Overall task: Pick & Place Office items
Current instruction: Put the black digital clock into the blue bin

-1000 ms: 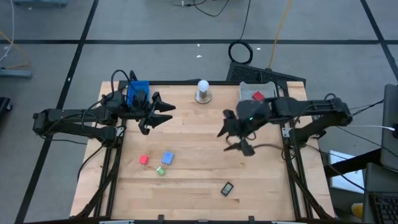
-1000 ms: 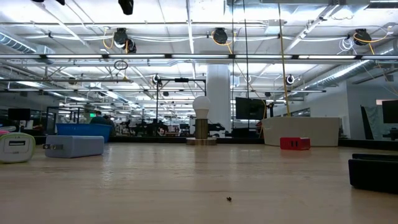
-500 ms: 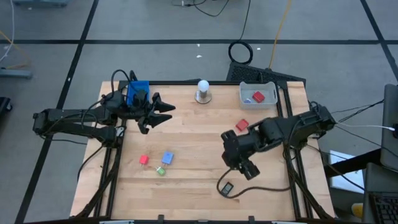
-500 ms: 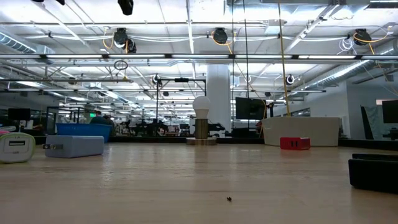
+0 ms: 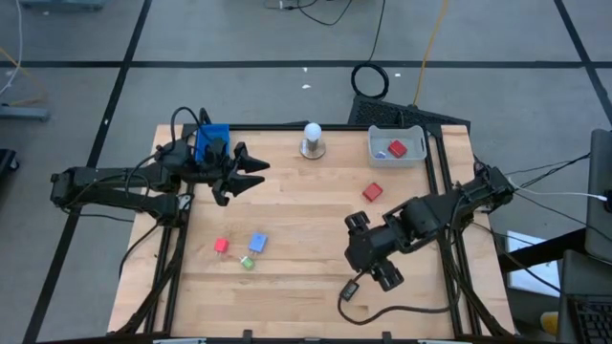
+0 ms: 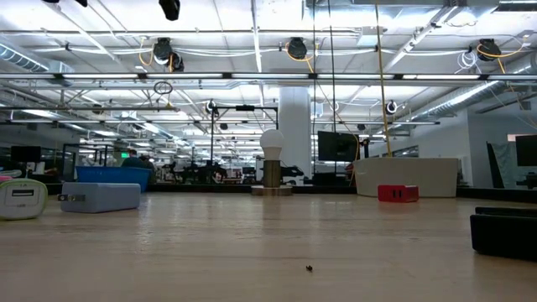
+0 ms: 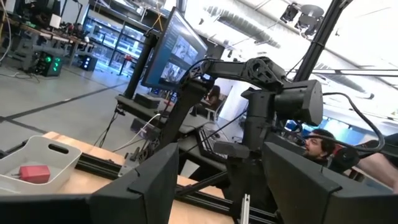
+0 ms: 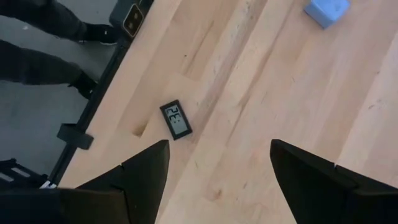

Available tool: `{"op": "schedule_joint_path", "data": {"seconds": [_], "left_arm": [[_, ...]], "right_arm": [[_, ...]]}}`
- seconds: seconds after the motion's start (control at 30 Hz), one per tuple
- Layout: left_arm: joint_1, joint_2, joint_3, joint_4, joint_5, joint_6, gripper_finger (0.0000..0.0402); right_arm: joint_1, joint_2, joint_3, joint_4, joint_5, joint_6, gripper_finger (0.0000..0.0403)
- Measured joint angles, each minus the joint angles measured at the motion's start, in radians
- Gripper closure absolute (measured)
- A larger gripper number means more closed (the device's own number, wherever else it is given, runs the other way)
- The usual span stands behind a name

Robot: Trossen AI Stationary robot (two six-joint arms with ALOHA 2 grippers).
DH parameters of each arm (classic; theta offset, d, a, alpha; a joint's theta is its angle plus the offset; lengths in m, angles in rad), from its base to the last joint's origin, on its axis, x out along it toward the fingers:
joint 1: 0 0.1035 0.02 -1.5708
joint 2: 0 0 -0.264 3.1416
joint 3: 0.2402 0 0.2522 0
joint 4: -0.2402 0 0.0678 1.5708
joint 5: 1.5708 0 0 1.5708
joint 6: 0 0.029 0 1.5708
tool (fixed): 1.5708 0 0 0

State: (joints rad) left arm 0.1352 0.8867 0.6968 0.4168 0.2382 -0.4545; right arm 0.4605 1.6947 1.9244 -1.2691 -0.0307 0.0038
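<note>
My right gripper (image 5: 367, 260) hangs open and empty, tipped downward, above the near right part of the table. Just ahead of its fingers a dark rectangular piece with a display (image 8: 176, 120) lies flat near the front edge (image 5: 349, 290). A red block (image 5: 372, 192) lies behind the gripper. A red block (image 5: 221, 246), a light-blue block (image 5: 257, 243) and a green bit (image 5: 247, 262) lie left of centre. My left gripper (image 5: 251, 172) waits open and empty, raised at the far left beside the blue tray (image 5: 211, 143).
A grey tray (image 5: 397, 145) at the far right holds a red block (image 5: 397, 148) and a pale-blue bit. A white ball on a round base (image 5: 312, 139) stands at the far middle. In the left wrist view a person (image 7: 320, 146) shows beyond the table.
My right gripper has swung from beside the grey tray toward the table's near edge and tipped further downward. It now hangs over the dark piece with its jaws as wide as before. The red block behind it, earlier covered by the arm, now shows.
</note>
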Motion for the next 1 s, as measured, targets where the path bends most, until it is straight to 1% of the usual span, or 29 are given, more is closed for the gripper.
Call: {"op": "schedule_joint_path", "data": {"seconds": [0.1, 0.27, 0.4, 0.57, 0.87, 0.93, 1.0], "left_arm": [[0.000, 0.000, 0.000, 0.000, 0.000, 0.000, 0.0172], [0.000, 0.000, 0.000, 0.000, 0.000, -0.004, 0.0172], [0.000, 0.000, 0.000, -0.001, 0.000, -0.002, 0.0172], [0.000, 0.000, 0.000, -0.001, 0.000, -0.002, 0.0172], [0.000, 0.000, 0.000, -0.002, 0.000, -0.003, 0.0172], [0.000, 0.000, 0.000, -0.003, 0.000, -0.003, 0.0172], [0.000, 0.000, 0.000, -0.003, 0.000, -0.003, 0.0172]], "right_arm": [[0.009, 0.035, 0.000, -0.014, -0.027, -0.027, 0.0133], [0.020, 0.104, 0.000, -0.073, -0.028, -0.114, 0.0133], [0.019, 0.157, -0.001, -0.088, -0.026, -0.120, 0.0133], [0.020, 0.209, -0.001, -0.063, -0.026, -0.059, 0.0133], [0.026, 0.286, -0.001, 0.007, -0.024, 0.130, 0.0126], [0.028, 0.292, -0.002, 0.026, -0.021, 0.137, 0.0119], [0.031, 0.288, -0.002, 0.053, -0.016, 0.102, 0.0112]]}}
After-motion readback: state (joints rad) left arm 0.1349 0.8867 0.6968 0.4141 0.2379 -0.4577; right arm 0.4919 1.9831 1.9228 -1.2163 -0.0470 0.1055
